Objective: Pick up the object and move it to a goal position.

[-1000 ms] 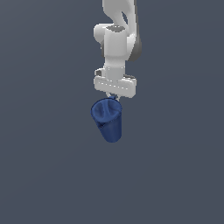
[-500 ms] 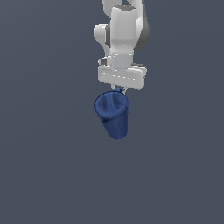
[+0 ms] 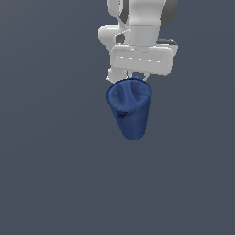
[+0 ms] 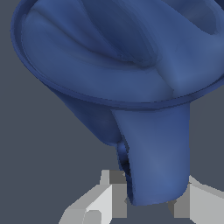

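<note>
The object, a dark blue tapered cup (image 3: pixel 130 110) with a wide rim and a rounded base, hangs in the air under the white arm in the exterior view. It tilts a little, its folded inside facing the camera. My gripper (image 3: pixel 133 81) is shut on the handle on its far side, and the cup hides the fingertips there. In the wrist view the cup (image 4: pixel 131 74) fills most of the picture. Its handle sits between my two grey fingers (image 4: pixel 105 199), so my gripper (image 4: pixel 151 199) is shut on it.
A plain dark grey surface (image 3: pixel 50 183) lies behind and below the cup in the exterior view. Nothing else shows in either view.
The arm has carried the cup up and toward the exterior view's right. Arm and cup both look larger, so they are closer to the camera. The grip has not changed.
</note>
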Motion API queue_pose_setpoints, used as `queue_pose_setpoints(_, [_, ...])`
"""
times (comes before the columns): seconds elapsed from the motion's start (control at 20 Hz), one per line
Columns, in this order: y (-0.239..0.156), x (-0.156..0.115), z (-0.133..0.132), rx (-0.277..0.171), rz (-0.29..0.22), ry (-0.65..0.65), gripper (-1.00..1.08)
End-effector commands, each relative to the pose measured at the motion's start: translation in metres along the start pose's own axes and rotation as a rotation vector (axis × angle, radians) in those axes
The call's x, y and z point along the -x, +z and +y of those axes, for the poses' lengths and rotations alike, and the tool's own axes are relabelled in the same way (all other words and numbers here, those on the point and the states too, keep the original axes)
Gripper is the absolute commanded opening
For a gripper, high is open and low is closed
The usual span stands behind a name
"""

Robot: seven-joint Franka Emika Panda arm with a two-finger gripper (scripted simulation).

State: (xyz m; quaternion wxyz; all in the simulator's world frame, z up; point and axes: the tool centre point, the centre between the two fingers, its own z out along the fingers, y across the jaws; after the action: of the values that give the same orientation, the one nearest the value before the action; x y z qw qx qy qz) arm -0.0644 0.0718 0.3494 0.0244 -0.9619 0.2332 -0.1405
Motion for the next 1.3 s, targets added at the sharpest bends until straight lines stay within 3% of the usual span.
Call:
queue_pose_setpoints(0.0, [-0.023,-0.007,-0.015,-0.002,0.003,0.000,-1.00])
queue_pose_setpoints(0.65, [-0.114,-0.035,-0.077,-0.003,0.003,0.001,-1.00])
queue_pose_setpoints(1.25, [-0.170,-0.055,-0.116,-0.003,0.002,0.002,-1.00])
